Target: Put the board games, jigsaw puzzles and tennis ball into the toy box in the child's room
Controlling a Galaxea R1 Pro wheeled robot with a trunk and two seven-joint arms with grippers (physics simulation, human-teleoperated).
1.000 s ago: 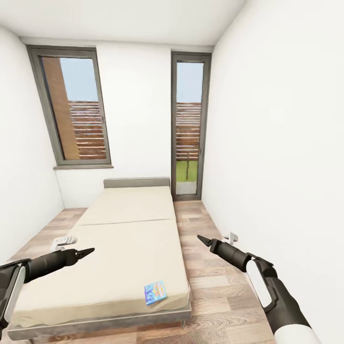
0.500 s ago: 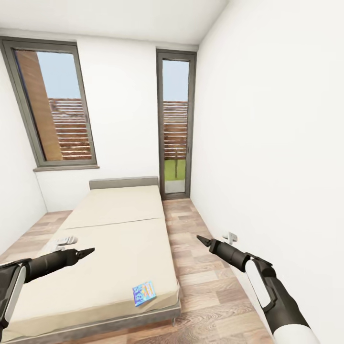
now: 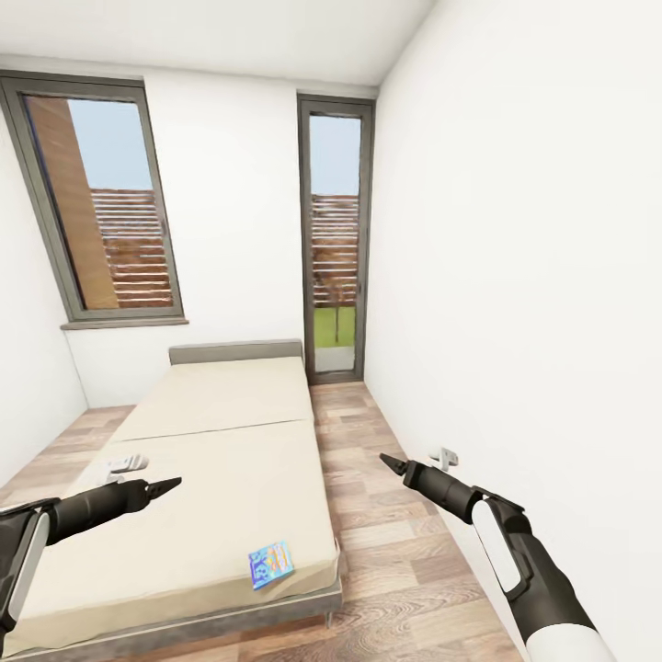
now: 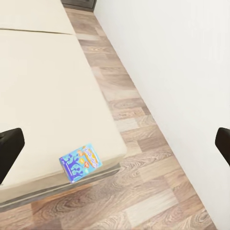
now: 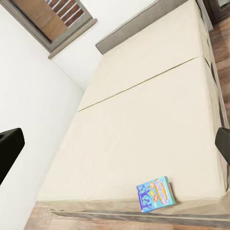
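Observation:
A small blue board game (image 3: 271, 564) with orange print lies flat at the near right corner of the cream bed (image 3: 221, 460); it also appears in the left wrist view (image 4: 80, 162) and the right wrist view (image 5: 154, 193). My left gripper (image 3: 175, 482) hovers over the bed's left part, open and empty, well to the left of the game. Over the wood floor right of the bed, my right gripper (image 3: 384, 458) is held open and empty. In each wrist view the dark fingers (image 4: 9, 152) (image 5: 8, 148) stand far apart at the picture's sides. The table and toy box are out of view.
A small pale part of my left gripper shows over the bed's left edge, partly behind my left arm. A strip of wood floor (image 3: 395, 542) runs between bed and right wall (image 3: 533, 276). A glass door (image 3: 335, 239) and a window (image 3: 101, 211) are in the far wall.
The whole picture has shifted, so the camera has turned a little to the right; the bed and game now sit further left in the head view. Both arms keep the same pose.

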